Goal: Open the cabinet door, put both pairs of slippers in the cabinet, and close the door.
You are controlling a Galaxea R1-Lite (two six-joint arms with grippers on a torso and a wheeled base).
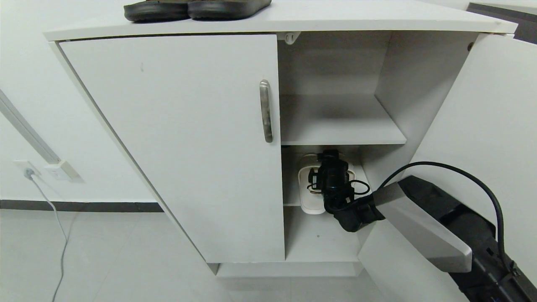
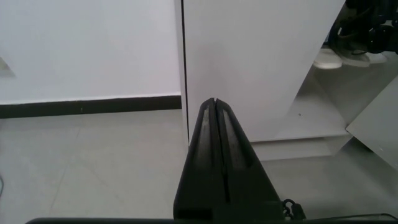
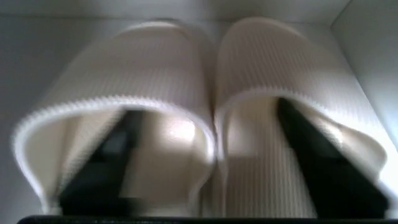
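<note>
Legible text: none. Surfaces checked: white laminate cabinet [image 1: 168,126], cream ribbed fabric slippers [image 3: 161,81], dark rubber slippers [image 1: 197,8], white plastic wall socket [image 1: 63,171]. No lettering, number, label or sign can be made out on any of them.

On my right side I see a flat-sided silver-grey forearm shell [image 1: 423,235] over a black underbody, with a thick black cable [image 1: 461,172] arching above it. The blocky black right gripper [image 1: 330,167] carries thin black wire loops [image 1: 361,187] at its base. My left gripper [image 2: 214,106] has two long glossy black fingers [image 2: 202,155], grooved lengthwise, with a thin seam between them.
</note>
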